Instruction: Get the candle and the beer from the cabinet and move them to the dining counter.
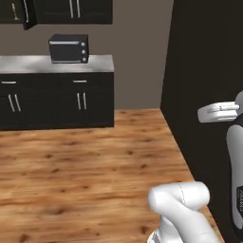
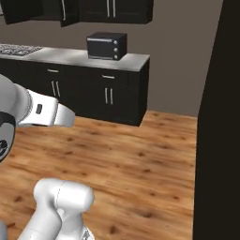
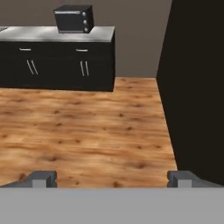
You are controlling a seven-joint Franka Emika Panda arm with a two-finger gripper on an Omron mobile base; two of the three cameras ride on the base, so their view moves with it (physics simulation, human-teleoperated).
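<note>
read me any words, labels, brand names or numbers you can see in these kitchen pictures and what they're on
No text can be read.
Black boxy toaster oven with three silver knobs: no legible brand or dial marks.
White robot arm: a small dark marking, too blurred to read.

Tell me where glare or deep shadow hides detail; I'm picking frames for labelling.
Left base view: pale sheen on the countertop, dark panel at right featureless. Right base view: same sheen on the countertop, oven readable. Hand view: floor evenly lit, open gripper tips sharp.
</note>
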